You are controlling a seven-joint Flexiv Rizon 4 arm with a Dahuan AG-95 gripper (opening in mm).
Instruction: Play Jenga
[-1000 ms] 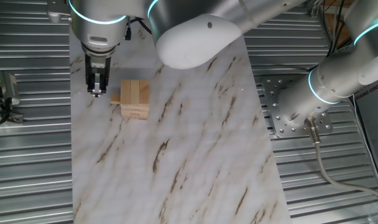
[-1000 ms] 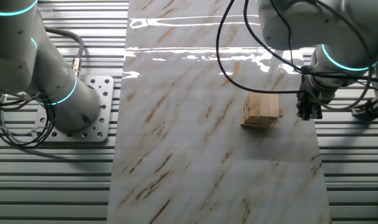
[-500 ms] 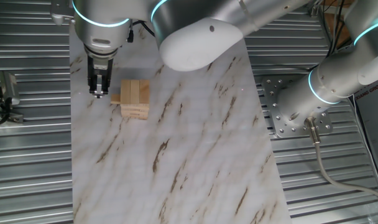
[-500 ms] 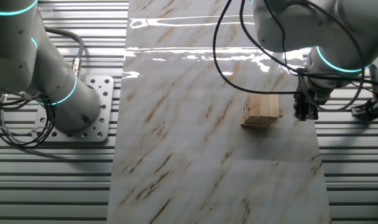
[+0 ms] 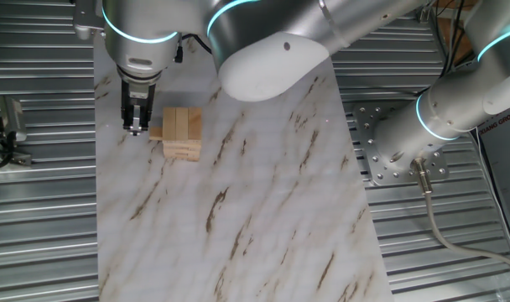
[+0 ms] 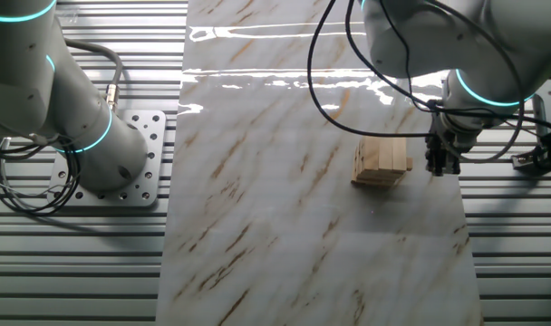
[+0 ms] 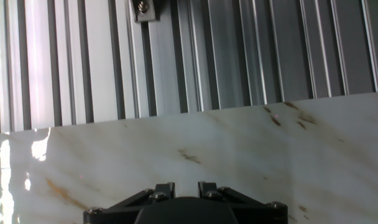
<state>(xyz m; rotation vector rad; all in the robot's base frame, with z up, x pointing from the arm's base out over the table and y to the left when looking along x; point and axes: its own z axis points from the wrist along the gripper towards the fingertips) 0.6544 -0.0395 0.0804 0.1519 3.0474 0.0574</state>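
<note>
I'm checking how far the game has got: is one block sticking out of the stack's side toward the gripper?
Yes, one block juts from the Jenga stack toward the gripper.

Marble-patterned sheet on a ribbed metal table

A long white sheet with brown marble veining (image 5: 263, 210) lies across a table of grey ribbed aluminium slats (image 5: 37, 235), which shows on both sides of it. In the other fixed view, bright glare streaks the far end of the sheet (image 6: 285, 81). A square grey metal mounting plate with rows of holes (image 6: 153, 127) sits on the slats beside the sheet. In the hand view, the sheet's edge (image 7: 239, 109) meets the slats, where a small bolted metal bracket (image 7: 145, 9) is fixed.
</note>
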